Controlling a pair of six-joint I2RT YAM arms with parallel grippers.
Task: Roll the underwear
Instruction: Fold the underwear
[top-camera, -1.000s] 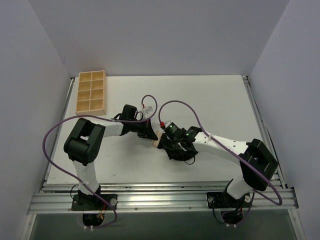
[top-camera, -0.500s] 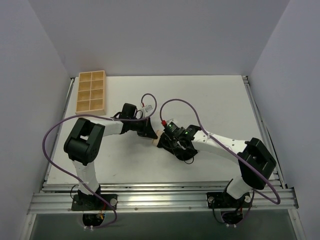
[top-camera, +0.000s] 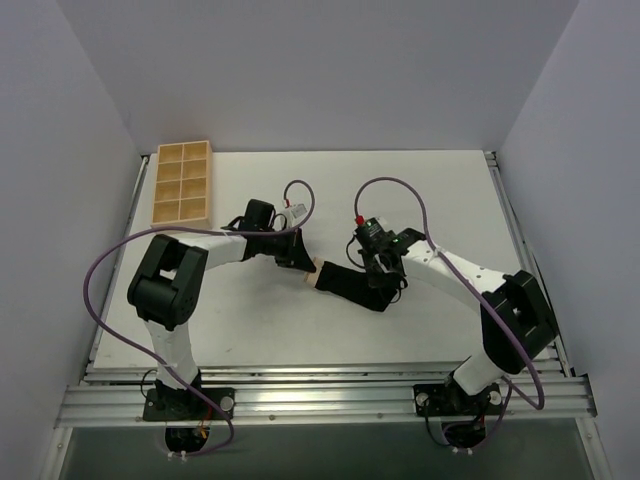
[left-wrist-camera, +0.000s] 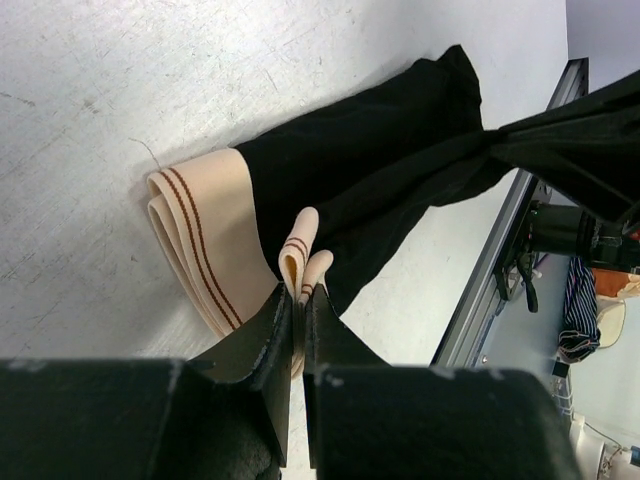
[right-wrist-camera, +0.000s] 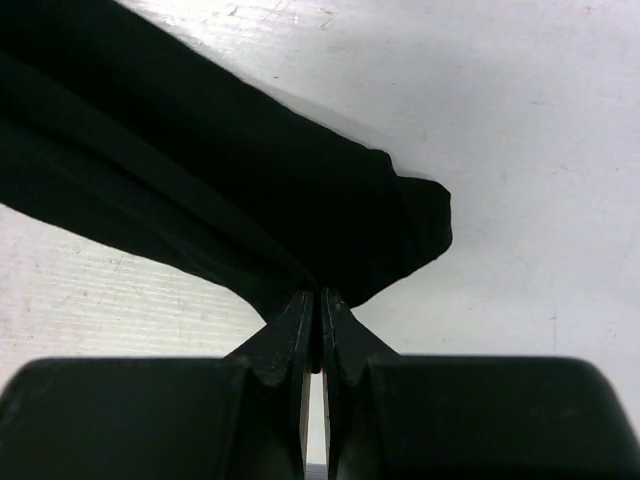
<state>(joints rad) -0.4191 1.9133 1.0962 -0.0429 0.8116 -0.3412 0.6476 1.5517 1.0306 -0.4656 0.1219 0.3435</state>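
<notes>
Here both jaws clamp the underwear (top-camera: 345, 284) (waistband at left)

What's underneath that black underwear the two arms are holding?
The white table shows all around the underwear, held at its ends by the left gripper and right gripper. Whatever lies directly beneath the cloth is covered.

From here I count one underwear (top-camera: 345, 284), one table (top-camera: 450, 195), one wooden tray (top-camera: 183, 185) with eight compartments, two grippers, namely the left gripper (left-wrist-camera: 300, 300) and the right gripper (right-wrist-camera: 318, 300), and two purple cables (top-camera: 400, 186).
</notes>
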